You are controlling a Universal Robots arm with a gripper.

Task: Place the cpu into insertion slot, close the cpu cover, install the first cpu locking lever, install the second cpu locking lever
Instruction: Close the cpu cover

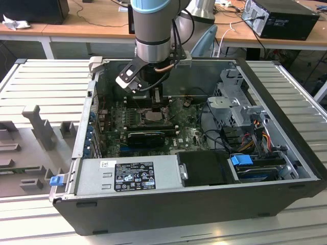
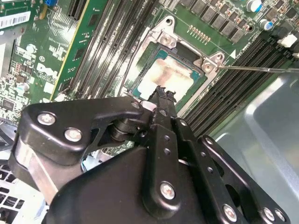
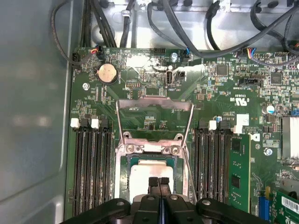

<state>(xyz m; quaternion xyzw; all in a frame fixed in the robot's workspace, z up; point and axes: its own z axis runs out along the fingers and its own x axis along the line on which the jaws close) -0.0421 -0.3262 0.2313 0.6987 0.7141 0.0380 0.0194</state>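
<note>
The cpu [image 3: 150,173] lies flat in the insertion slot [image 3: 124,179] on the green motherboard, silver face up; it also shows in the second wrist view as the cpu [image 2: 174,74]. The cpu cover [image 3: 154,101], a thin metal frame, stands swung open beyond its hinge. A thin locking lever [image 2: 261,69] sticks out sideways from the socket corner, and a locking lever [image 3: 187,163] runs along the socket's edge. My gripper [image 3: 159,181] is shut with nothing between its fingers, tips right over the cpu's near edge. In the exterior view the gripper [image 1: 156,101] hangs inside the case above the socket.
Long black memory slots [image 3: 91,172] flank the socket on both sides, with a green memory stick [image 3: 239,172] in one. A black graphics card [image 1: 145,137], the power supply [image 1: 133,173], a drive cage [image 1: 235,102] and loose cables [image 3: 196,32] crowd the case.
</note>
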